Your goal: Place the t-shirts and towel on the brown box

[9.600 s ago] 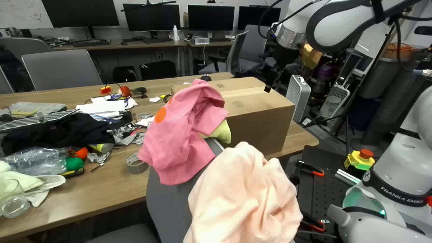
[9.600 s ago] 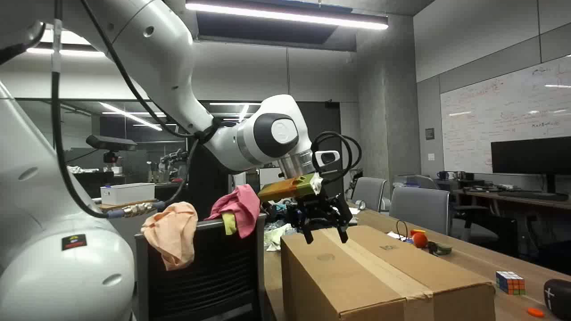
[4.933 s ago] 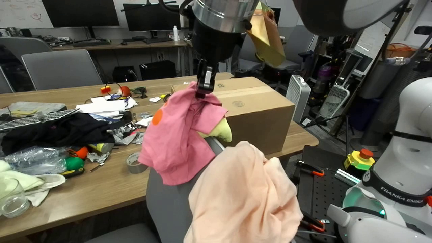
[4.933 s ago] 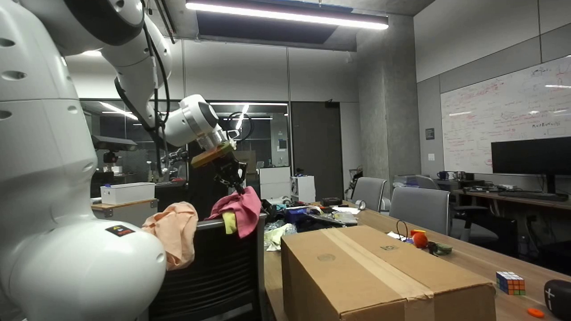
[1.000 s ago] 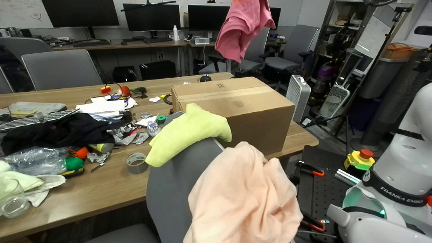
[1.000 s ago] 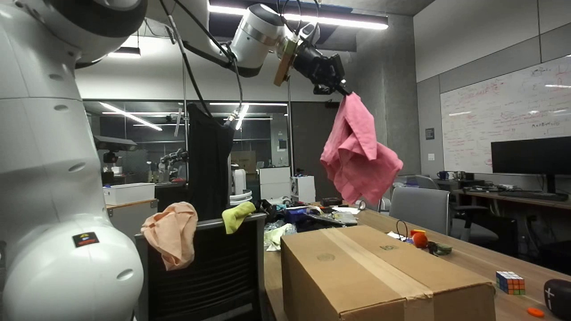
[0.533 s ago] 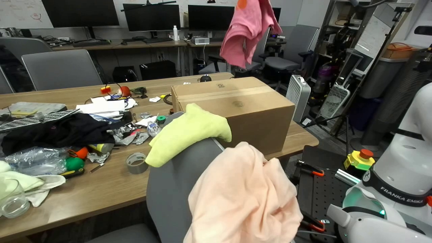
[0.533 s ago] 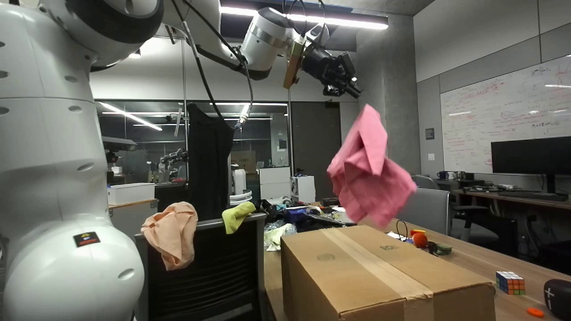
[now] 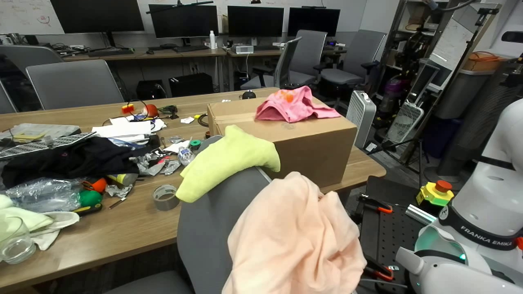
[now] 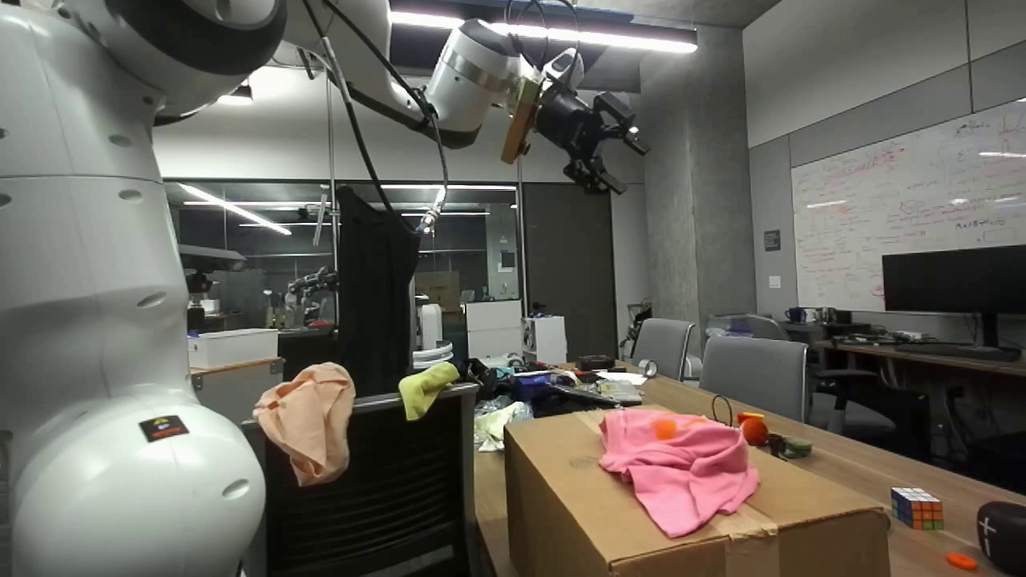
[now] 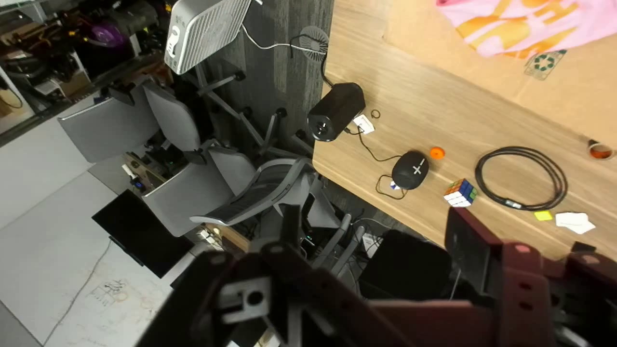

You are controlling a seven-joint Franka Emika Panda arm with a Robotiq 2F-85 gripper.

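Note:
The pink t-shirt with orange print lies crumpled on top of the brown box, in both exterior views. Part of it shows at the top right of the wrist view. The brown box stands shut and taped on the table. A yellow-green cloth and a peach cloth hang over the grey chair back; which is the towel I cannot tell. My gripper is open and empty, high above the box; its fingers are spread in the wrist view.
The chair back stands close in front of the box. The table holds clutter such as a tape roll, black cloth and a glass. A puzzle cube and a black speaker sit beside the box.
The pink t-shirt was lifted off the chair, uncovering the yellow-green cloth, and carried over the box. My gripper has opened and the t-shirt has dropped onto the box.

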